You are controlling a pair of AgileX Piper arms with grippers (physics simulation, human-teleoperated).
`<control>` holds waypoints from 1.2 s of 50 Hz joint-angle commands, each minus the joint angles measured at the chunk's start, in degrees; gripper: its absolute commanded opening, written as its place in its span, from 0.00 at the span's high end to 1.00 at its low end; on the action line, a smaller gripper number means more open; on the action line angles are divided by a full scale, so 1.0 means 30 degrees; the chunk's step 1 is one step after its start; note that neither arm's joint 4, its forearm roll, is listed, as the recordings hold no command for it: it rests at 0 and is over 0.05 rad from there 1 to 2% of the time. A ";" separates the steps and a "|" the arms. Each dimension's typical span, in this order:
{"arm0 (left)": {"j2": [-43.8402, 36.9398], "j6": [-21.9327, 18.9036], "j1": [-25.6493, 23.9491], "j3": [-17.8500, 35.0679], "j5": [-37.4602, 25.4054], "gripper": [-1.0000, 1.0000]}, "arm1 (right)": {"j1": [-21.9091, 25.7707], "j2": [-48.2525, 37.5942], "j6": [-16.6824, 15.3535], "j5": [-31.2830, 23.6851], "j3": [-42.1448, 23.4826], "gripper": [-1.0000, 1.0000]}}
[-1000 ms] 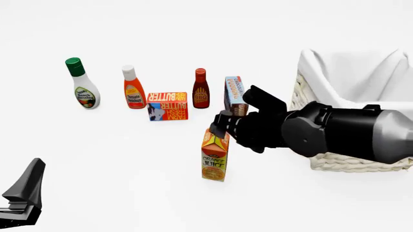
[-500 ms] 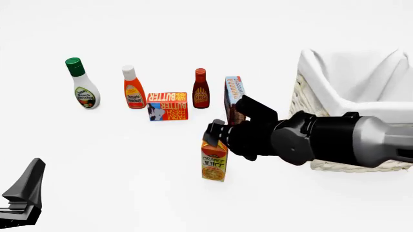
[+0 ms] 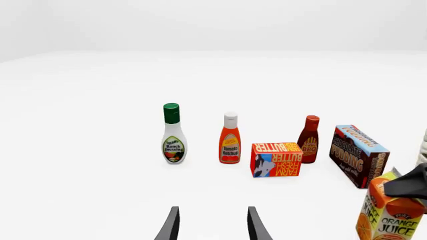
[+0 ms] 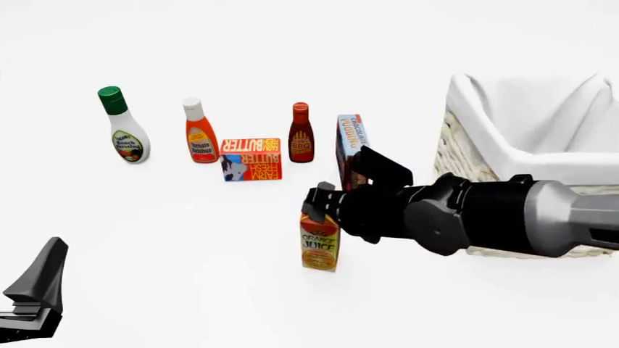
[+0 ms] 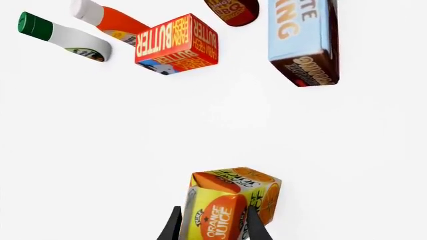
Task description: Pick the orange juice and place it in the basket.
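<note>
The orange juice (image 4: pixel 320 244), a small orange-and-yellow carton, stands upright on the white table in front of the other groceries; it also shows in the left wrist view (image 3: pixel 391 216) and the right wrist view (image 5: pixel 230 197). My right gripper (image 4: pixel 320 200) is at the carton's top. Its fingers (image 5: pixel 175 226) are spread on either side of the carton, open. The basket (image 4: pixel 503 109), cream wicker with a white cloth lining, stands at the right behind my right arm. My left gripper (image 4: pixel 35 288) is open and empty at the near left, far from the carton.
Behind the carton stand a chocolate pudding box (image 4: pixel 350 139), a BBQ sauce bottle (image 4: pixel 301 132), a butter box (image 4: pixel 251 159), a ketchup bottle (image 4: pixel 199 131) and a ranch dressing bottle (image 4: pixel 123 125). The pudding box is closest to my right gripper.
My right gripper has moved left and down, from beside the carton's top to around it. The carton and the left arm have stayed put.
</note>
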State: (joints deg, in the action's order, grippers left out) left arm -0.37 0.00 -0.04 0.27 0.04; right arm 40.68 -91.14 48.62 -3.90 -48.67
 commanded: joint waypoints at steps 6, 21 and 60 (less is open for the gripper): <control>-0.0002 -0.0002 -0.0003 0.0000 0.0000 0.00 | 0.0287 -0.0210 -0.0448 0.0039 -0.0061 1.00; -0.0011 0.0001 0.0004 -0.0001 -0.0003 0.00 | 0.0015 0.1773 -0.0751 0.0065 0.0304 1.00; 0.0007 -0.0005 0.0003 0.0001 0.0002 0.00 | -0.0265 0.6618 -0.1895 -0.1212 0.0315 1.00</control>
State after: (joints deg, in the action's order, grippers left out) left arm -0.36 -0.01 -0.04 0.27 0.04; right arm 39.09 -75.15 43.07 -5.69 -46.15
